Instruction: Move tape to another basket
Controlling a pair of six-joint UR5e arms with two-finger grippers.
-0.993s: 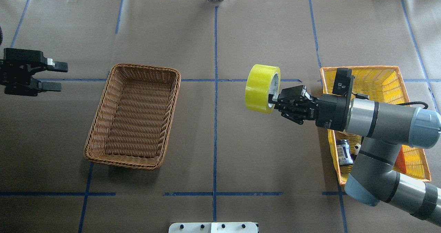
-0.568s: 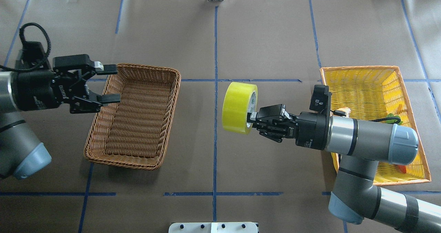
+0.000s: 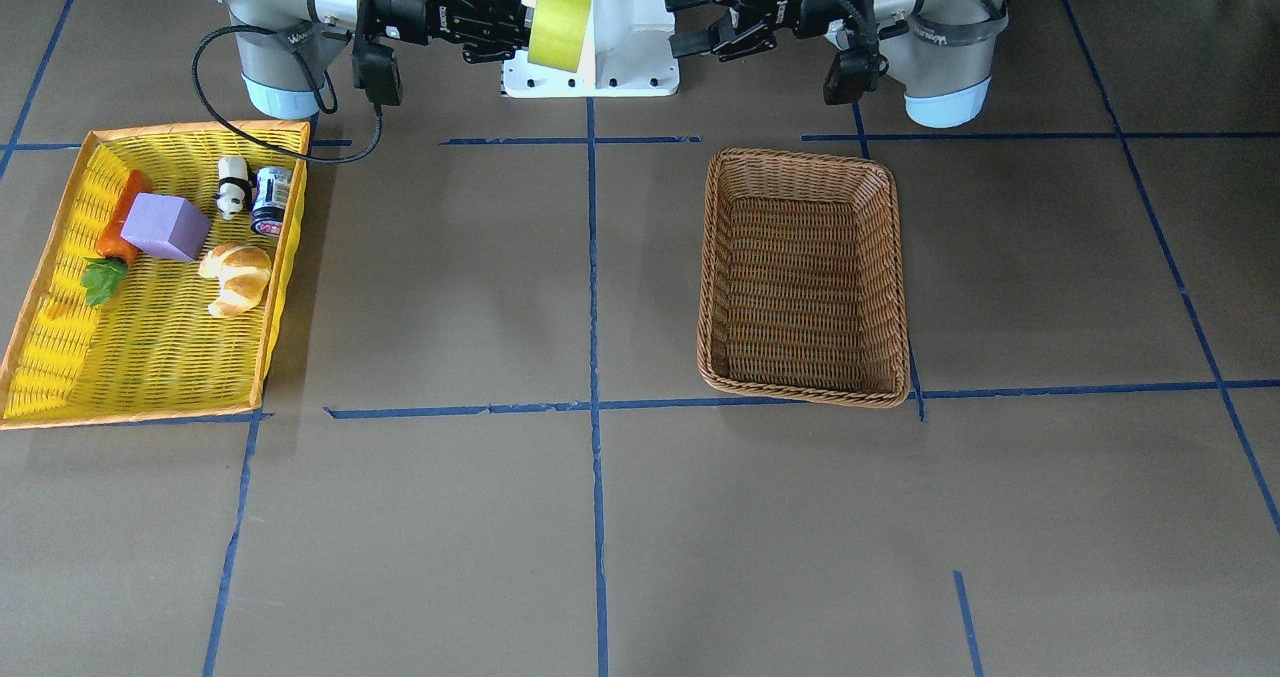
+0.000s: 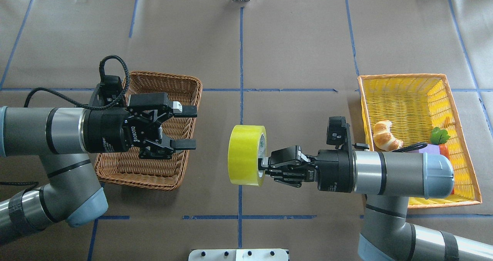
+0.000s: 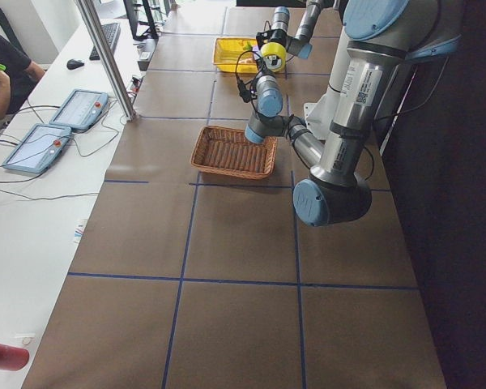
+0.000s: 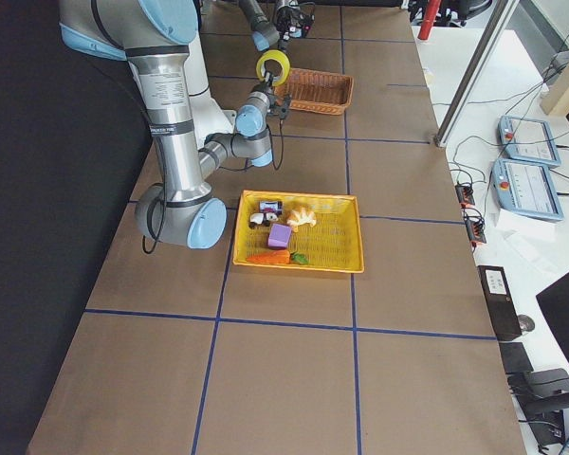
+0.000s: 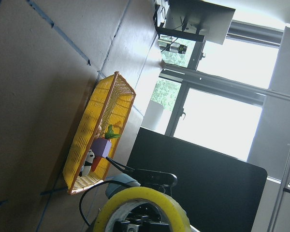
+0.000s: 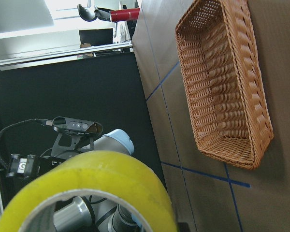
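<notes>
The yellow-green tape (image 4: 245, 155) is held on edge above the table's centre line by my right gripper (image 4: 263, 164), which is shut on the roll's rim. It also shows in the front view (image 3: 562, 7) and both wrist views (image 7: 140, 210) (image 8: 87, 188). My left gripper (image 4: 194, 127) is open and empty, held over the right side of the brown wicker basket (image 4: 169, 77), its fingers pointing at the tape a short gap away. The brown basket (image 3: 800, 157) has nothing in it.
The yellow basket (image 4: 404, 99) at the right holds a croissant (image 4: 385, 135), a purple block (image 3: 165, 227), a carrot, a can (image 3: 270, 200) and a small panda figure (image 3: 232, 185). The white robot base (image 3: 600, 67) stands at the table's near edge.
My right arm has carried the tape left and toward the robot, to the centre line. My left arm has come in from the left, over the brown basket, still open.
</notes>
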